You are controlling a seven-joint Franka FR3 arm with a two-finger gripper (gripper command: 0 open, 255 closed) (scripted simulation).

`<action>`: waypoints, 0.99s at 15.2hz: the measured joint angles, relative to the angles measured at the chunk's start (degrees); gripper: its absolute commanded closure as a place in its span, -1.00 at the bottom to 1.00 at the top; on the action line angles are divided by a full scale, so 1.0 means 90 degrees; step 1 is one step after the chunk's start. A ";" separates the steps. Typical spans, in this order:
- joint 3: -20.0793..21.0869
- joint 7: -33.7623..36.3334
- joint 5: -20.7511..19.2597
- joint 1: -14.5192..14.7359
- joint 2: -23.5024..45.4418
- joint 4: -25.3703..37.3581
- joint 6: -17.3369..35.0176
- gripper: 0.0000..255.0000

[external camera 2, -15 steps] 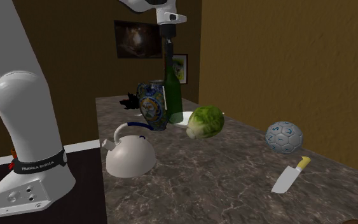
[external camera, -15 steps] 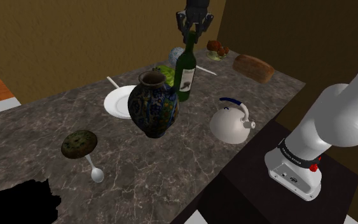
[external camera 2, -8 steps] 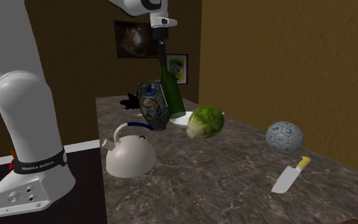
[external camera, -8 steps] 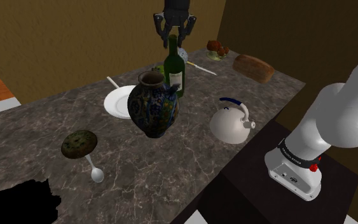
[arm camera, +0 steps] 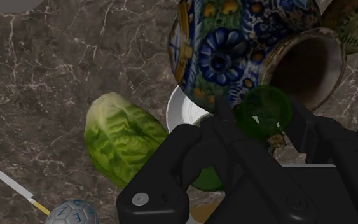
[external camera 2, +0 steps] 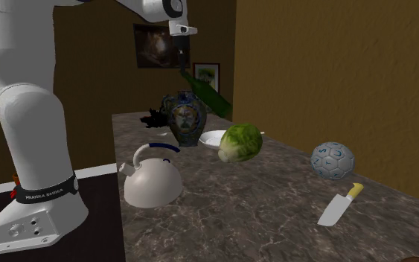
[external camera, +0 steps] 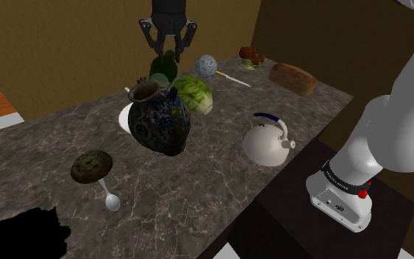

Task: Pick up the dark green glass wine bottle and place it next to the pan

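Wine bottle, dark green glass: in the shoulder view it hangs slanted under my gripper, just behind the mouth of a glossy vase painted with blue and yellow flowers, which itself leans over. My fingers are clamped on the bottle's neck. I cannot tell whether bottle and vase touch. A white plate peeps out behind the vase. A crinkled green lettuce, a patterned ball, a crusty brown loaf and a smooth white kettle with a blue handle lie on the countertop, dark stone with pale veins. A round speckled dish sits well apart from the bottle, with a white spoon just beside it. A black area cuts into the counter's near corner. The walls are ochre-brown.

In the second exterior view the bottle tilts steeply, neck up in my gripper, base out toward that view's right, clear of the stone and above the vase and plate. Two framed pictures hang on the brown wall behind.

In the wrist view the bottle shows as a round of translucent green between the fingers of my gripper, close by the vase's open brown mouth. The leafy lettuce lies beside it on the marbled stone.
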 measured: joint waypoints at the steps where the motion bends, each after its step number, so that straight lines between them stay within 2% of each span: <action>1: 0.0058 0.0149 -0.0064 0.0098 0.0182 0.0246 -0.0075 1.00; 5: 0.0224 0.0680 -0.0358 0.0526 0.1032 0.1369 -0.0405 1.00; 8: 0.0318 0.1096 -0.0598 0.0961 0.1699 0.2340 -0.0759 1.00; 11: 0.0319 0.1358 -0.0880 0.1468 0.2661 0.3820 -0.1298 1.00; 13: 0.0303 0.1416 -0.0940 0.1580 0.2903 0.4109 -0.1357 1.00; 15: 0.0306 0.1459 -0.0941 0.1575 0.2886 0.3922 -0.1194 1.00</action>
